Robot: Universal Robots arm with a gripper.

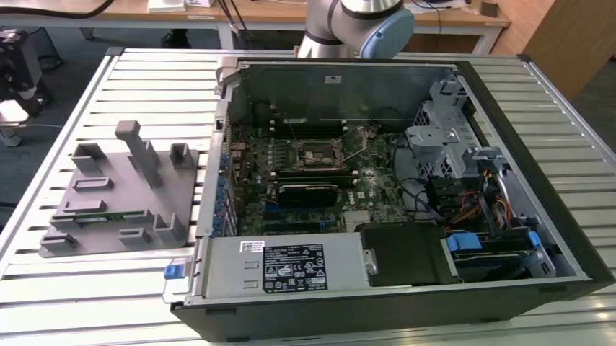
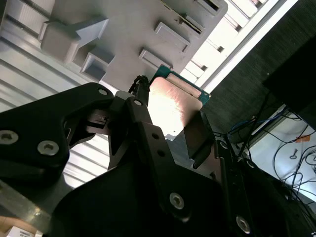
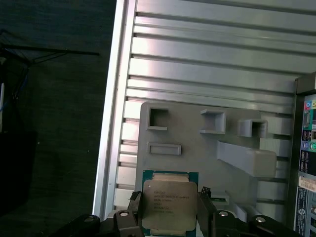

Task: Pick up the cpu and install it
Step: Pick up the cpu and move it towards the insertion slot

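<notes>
one cpu (image 3: 169, 202) is clamped in the end effector (image 3: 170, 212); below it the grey slotted tray (image 3: 197, 148) lies on the slatted counter (image 3: 207, 64), beside the open computer case (image 1: 405, 306).

Slatted silver metal table (image 1: 86, 288) carries a grey moulded plastic fixture plate (image 1: 106, 196) — just beside it, toward the exterior view's right, an open black computer case (image 1: 385, 311).

Shiny metal cpu (image 3: 169, 205); matt grey plastic holder (image 3: 197, 148).
</notes>
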